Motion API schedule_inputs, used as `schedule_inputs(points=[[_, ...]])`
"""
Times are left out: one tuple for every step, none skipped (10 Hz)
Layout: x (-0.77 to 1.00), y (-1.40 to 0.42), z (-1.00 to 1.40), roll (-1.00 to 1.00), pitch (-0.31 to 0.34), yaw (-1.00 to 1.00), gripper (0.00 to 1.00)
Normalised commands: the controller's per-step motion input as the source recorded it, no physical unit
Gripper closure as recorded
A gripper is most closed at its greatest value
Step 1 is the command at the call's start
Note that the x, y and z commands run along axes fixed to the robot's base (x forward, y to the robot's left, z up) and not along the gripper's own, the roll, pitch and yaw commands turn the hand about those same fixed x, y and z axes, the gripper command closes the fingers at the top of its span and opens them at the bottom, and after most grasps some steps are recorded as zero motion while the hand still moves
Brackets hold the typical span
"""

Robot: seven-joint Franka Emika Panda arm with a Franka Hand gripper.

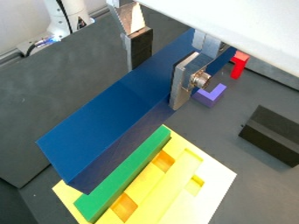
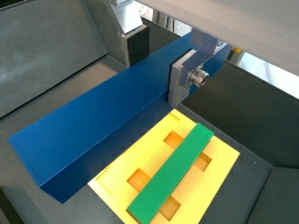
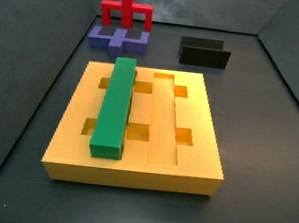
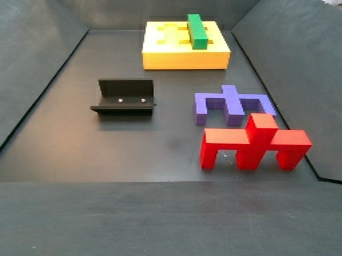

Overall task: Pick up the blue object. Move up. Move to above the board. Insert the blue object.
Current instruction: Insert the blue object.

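The big yellow board (image 3: 134, 157) fills the middle of a side view, and a green bar (image 3: 114, 105) lies in its left groove. The long blue object (image 2: 100, 127) is up in the air over the board in both wrist views, stretching from the middle to the lower left of the frame. The gripper (image 2: 158, 54) squeezes it, with one silver finger (image 2: 184, 79) flat against its side. The purple notched block (image 4: 230, 105) and the red piece (image 4: 257, 145) sit close together. The black fixture (image 4: 124, 97) stands apart from them.
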Motion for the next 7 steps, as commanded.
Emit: schedule_inputs(points=[[0.0,0.0,-0.63,-0.19,-0.164,0.03,1.0],[0.05,-0.08,-0.74,-0.16,-0.121,0.13,1.0],[0.06,-0.09,-0.73,-0.17,-0.109,0.16,1.0],[0.11,-0.11,-0.73,-0.17,-0.113,0.18,1.0],[0.18,-0.14,-0.81,-0.13,-0.106,0.2,1.0],[0.21,-0.16,-0.85,-0.1,-0.106,0.19,1.0],[0.29,-0.26,-0.91,-0.03,-0.156,0.17,1.0]])
